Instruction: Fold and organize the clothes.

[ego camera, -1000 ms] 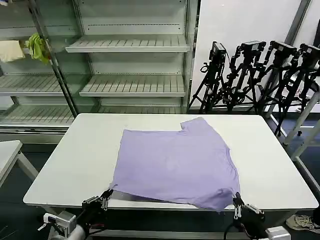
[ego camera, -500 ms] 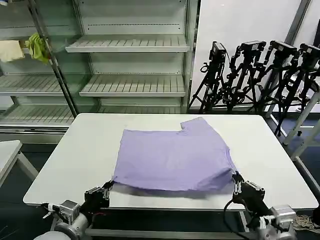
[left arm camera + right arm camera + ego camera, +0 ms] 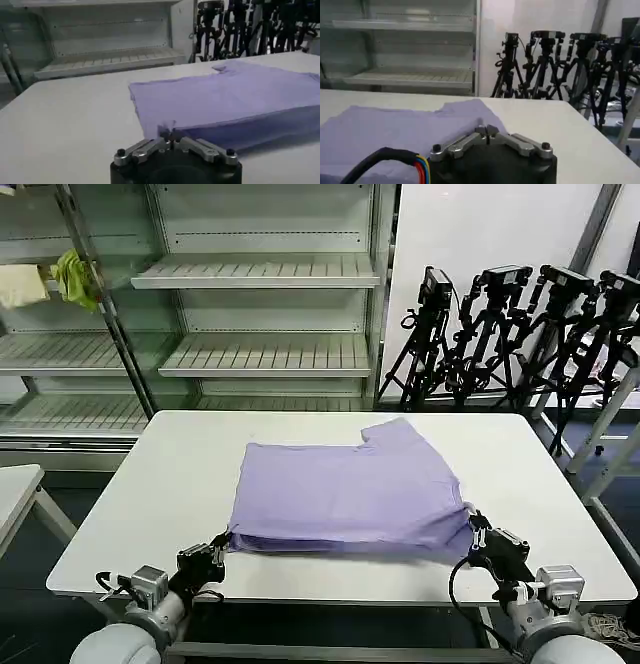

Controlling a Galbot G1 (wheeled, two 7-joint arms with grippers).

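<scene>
The plain lavender T-shirt (image 3: 350,494) lies on the white table, its near edge lifted.

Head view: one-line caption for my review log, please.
Left gripper and right gripper pinch the lavender T-shirt's near corners on the white table.

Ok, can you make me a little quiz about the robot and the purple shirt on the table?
1. True or false: the lavender T-shirt lies on the white table.
2. Which edge of the shirt are the left gripper and right gripper pinching? A) the far edge by the shelves B) the near edge, at its two corners C) the middle
3. Fill in: behind the table on the robot's right stands a row of black ______.

Key
1. True.
2. B. Both grippers are shut on the near corners, lifted a little so the near edge folds over.
3. Tripods.
</scene>
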